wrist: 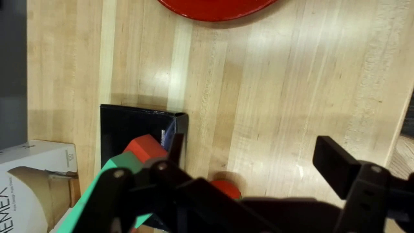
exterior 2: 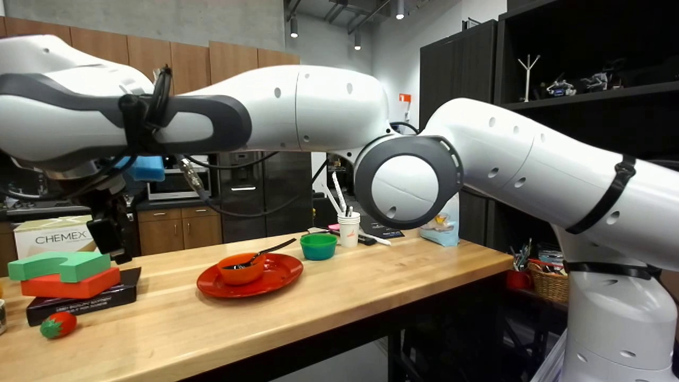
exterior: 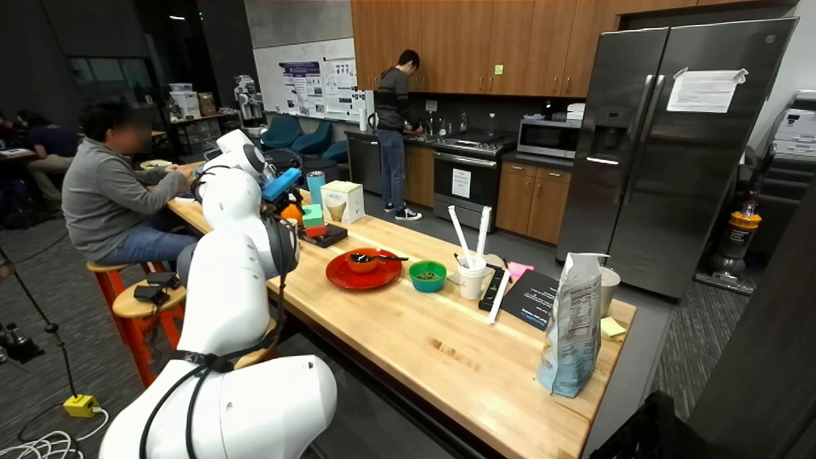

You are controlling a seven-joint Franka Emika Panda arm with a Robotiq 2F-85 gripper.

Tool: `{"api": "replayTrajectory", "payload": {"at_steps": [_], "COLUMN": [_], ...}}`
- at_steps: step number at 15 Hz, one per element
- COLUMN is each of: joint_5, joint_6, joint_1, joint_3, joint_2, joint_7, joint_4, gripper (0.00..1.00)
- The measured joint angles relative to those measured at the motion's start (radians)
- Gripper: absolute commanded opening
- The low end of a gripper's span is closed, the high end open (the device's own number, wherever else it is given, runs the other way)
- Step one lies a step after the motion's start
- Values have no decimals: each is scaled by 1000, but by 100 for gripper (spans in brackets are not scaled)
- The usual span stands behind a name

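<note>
My gripper (wrist: 250, 142) stands open above the wooden table, its two dark fingers wide apart and nothing between them. Just beyond its left finger in the wrist view is a stack: a green arch-shaped block (exterior 2: 85, 266) on a red block (exterior 2: 71, 287), on a flat black box (exterior 2: 109, 298). In an exterior view the fingers hang close to the stack's far side, apart from it as far as I can tell. A toy strawberry (exterior 2: 59, 324) lies on the table before the box; the gripper partly covers this strawberry (wrist: 228, 187) in the wrist view.
A Chemex box (exterior: 344, 201) stands behind the stack. Farther along are a red plate (exterior: 338, 275) bearing an orange bowl (exterior: 362, 265) with a black spoon, a green bowl (exterior: 427, 280), paper cups (exterior: 472, 285) with straws, and a bag (exterior: 570, 331). A man (exterior: 121, 185) sits at the table's far end.
</note>
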Motion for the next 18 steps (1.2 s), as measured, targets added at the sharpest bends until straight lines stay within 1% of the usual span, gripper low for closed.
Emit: {"api": "replayTrajectory", "payload": {"at_steps": [7,14,18], "joint_5": [-9,-26,-50], "joint_6": [-106,-152,-153], "joint_1": [10,40,60], "joint_3": [-15,-30,-46], "joint_2": [-59,-75,-75], "joint_7": [159,325,362], "joint_4": [0,0,0], "gripper": [100,100,100]}}
